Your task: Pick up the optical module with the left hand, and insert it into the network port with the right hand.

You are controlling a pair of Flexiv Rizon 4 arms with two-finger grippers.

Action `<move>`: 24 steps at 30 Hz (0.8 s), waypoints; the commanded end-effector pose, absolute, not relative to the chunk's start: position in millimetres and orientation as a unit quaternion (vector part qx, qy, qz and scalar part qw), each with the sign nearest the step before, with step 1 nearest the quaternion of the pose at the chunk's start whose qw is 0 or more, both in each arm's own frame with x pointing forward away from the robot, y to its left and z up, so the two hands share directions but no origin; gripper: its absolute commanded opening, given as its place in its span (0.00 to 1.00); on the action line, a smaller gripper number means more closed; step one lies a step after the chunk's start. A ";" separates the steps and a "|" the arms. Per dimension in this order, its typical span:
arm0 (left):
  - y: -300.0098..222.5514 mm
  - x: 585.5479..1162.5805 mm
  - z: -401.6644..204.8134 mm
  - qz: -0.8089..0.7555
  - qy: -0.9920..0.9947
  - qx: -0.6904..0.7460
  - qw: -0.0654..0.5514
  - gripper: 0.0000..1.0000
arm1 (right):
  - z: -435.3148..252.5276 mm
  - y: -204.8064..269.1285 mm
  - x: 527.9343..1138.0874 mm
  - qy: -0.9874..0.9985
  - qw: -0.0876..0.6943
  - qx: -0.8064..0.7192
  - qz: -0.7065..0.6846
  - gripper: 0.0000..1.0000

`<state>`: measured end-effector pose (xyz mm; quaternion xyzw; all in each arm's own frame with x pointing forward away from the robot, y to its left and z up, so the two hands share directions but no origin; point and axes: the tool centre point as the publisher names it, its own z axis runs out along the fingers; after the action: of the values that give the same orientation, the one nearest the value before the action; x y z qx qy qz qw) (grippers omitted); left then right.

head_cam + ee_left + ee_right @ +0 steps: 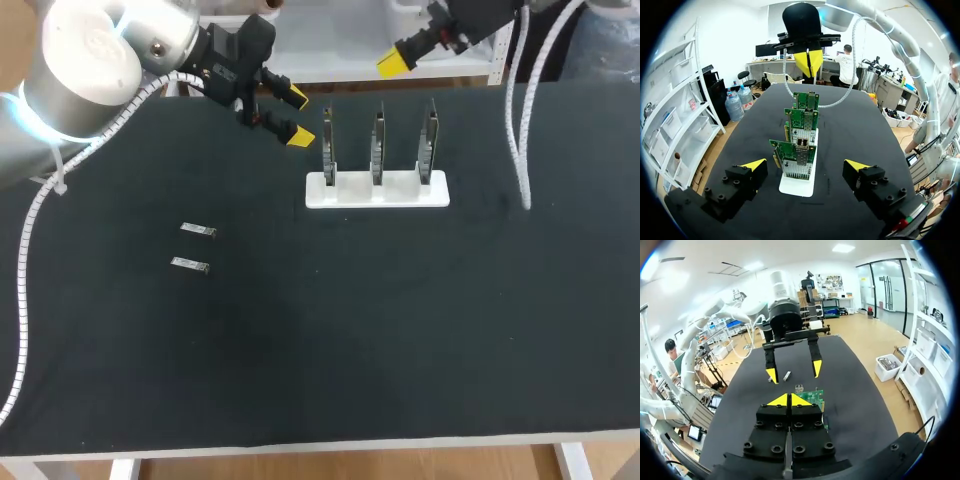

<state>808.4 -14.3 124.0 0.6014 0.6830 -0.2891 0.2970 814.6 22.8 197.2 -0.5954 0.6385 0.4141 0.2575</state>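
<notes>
Although free of any grip, lies flat on the left part of the black cloth-covered counter (400,340) as a small silvery rectangular optical module (198,231), with a second such module (189,265) just nearer beside it. Further right and farther back, holds the left tool (293,115) released above the counter, yellow fingertips well apart, nothing between them, pointed toward a white plastic base (377,190). Carries on that base three upright green circuit boards (378,140) in a row, the nearest to the left tool bearing a metal network port (801,150). Above the counter's far edge, behind the boards, shows the right tool (789,400) clenched, tips touching, grasping nothing.
</notes>
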 end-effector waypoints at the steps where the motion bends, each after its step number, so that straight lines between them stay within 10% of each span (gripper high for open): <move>1: -14.6 809.1 124.5 -0.289 0.684 0.602 0.295 1.00 | 202.0 12.1 802.3 0.644 0.262 -0.595 0.403 0.00; 24: -14.6 809.1 124.5 -0.289 0.684 0.602 0.295 1.00 | 196.5 -21.3 781.4 0.643 0.232 -0.596 0.421 0.00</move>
<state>808.4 -14.3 124.0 0.6014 0.6830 -0.2892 0.2970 789.4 -23.5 194.2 -0.5953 0.6385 0.4318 0.2271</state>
